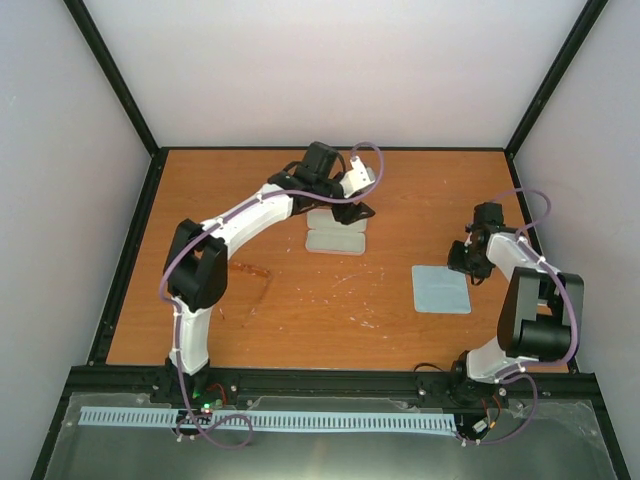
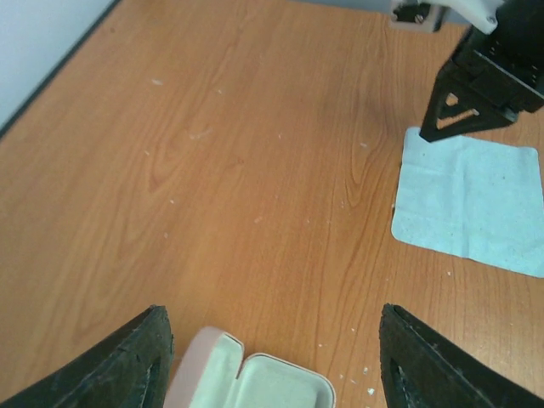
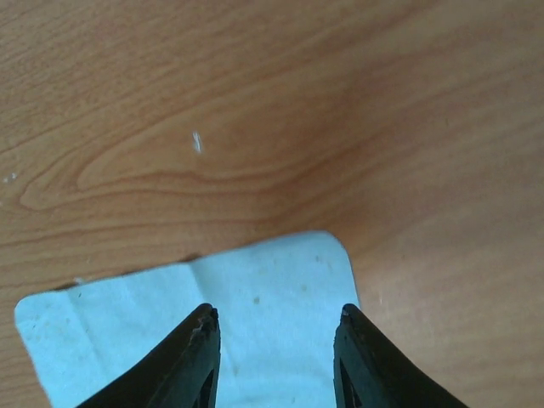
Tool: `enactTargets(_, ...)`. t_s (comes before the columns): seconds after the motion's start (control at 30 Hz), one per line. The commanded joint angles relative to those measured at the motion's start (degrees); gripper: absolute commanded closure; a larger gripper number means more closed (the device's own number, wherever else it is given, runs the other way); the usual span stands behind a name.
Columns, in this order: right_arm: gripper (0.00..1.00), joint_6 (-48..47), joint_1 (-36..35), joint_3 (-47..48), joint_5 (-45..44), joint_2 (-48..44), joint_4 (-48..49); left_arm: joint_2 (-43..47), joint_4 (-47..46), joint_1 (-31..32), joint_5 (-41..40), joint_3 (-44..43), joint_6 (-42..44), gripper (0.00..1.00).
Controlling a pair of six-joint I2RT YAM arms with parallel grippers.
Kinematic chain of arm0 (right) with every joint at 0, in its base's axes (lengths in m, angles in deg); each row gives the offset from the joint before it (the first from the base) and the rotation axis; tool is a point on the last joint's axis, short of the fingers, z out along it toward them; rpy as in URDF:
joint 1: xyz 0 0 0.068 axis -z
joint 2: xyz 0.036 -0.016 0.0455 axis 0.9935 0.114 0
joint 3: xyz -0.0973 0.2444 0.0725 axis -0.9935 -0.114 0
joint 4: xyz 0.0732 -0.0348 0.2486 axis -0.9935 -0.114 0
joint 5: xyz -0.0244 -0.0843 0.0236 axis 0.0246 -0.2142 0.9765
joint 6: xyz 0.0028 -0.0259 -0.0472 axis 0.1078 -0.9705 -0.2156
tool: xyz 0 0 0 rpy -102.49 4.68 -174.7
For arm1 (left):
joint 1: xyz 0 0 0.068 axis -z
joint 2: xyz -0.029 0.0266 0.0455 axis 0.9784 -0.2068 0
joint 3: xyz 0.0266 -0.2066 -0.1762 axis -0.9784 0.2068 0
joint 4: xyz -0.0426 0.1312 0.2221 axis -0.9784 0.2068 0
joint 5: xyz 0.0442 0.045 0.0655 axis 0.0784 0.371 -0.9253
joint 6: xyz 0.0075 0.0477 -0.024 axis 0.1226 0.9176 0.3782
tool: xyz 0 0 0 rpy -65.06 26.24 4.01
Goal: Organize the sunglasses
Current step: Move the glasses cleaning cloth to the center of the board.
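Left gripper point(image 2: 274, 310) spread, empty, above open pink case point(image 2: 272, 384); right gripper point(image 3: 277, 310) parted over blue cloth point(image 3: 255, 280); faint amber streak left of case, perhaps sunglasses point(image 1: 248, 268).

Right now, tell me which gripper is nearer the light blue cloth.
Right. The right gripper hangs over the far edge of the cloth; the left gripper is off above the open pink case.

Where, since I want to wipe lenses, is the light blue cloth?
In the top view the light blue cloth lies on the right side of the table, partly beneath the right gripper, right of the open pink case.
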Motion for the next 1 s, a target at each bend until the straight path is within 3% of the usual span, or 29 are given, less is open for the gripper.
enactTargets(0.0,0.64,-6.5,0.9,2.5,0.1,3.9,5.4,-1.7,2.1,1.1,1.2,-3.2,-2.2,0.33)
enactTargets(0.3,0.65,-8.2,2.0,6.3,-1.7,9.9,2.0,-4.1,3.1,1.2,2.0,-5.3,-2.7,0.33)
enactTargets(0.97,0.69,-7.9,2.7,6.1,-0.8,12.3,-0.6,-5.0,2.3,1.1,2.6,-5.5,-3.8,0.33)
